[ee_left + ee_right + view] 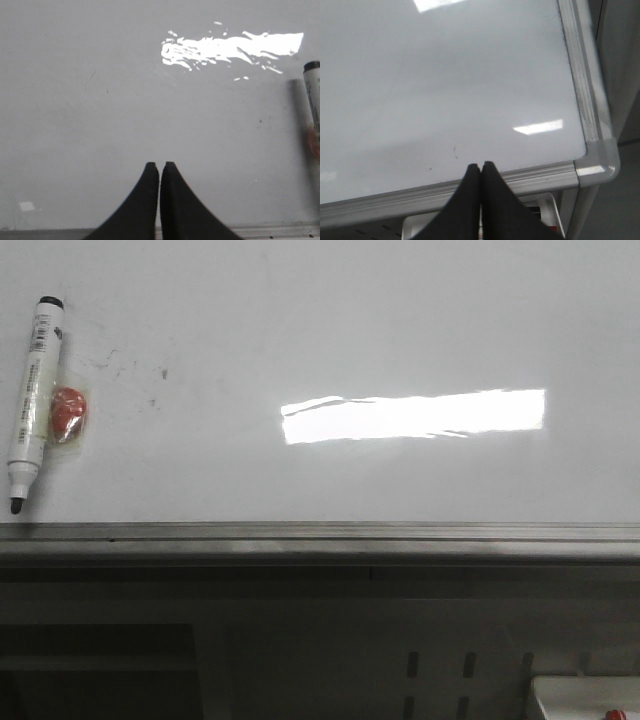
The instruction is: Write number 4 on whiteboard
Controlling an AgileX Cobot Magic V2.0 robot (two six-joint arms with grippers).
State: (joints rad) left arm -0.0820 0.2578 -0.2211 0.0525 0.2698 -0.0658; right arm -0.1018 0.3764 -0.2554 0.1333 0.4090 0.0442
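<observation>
White whiteboard (400,320) bears only smudges, a marker (32,400) lying on it; both grippers (159,167) (480,166) pinched closed, empty

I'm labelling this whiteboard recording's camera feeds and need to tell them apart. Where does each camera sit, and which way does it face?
Front view: looks forward over the whiteboard, its near rail low in frame; marker at far left; no arm shows.
Left wrist view: on the left arm, facing the board; left gripper shut and empty.
Right wrist view: on the right arm, over a board corner; right gripper shut and empty.
Front and left wrist views share the marker and the glare; all three show the board.
</observation>
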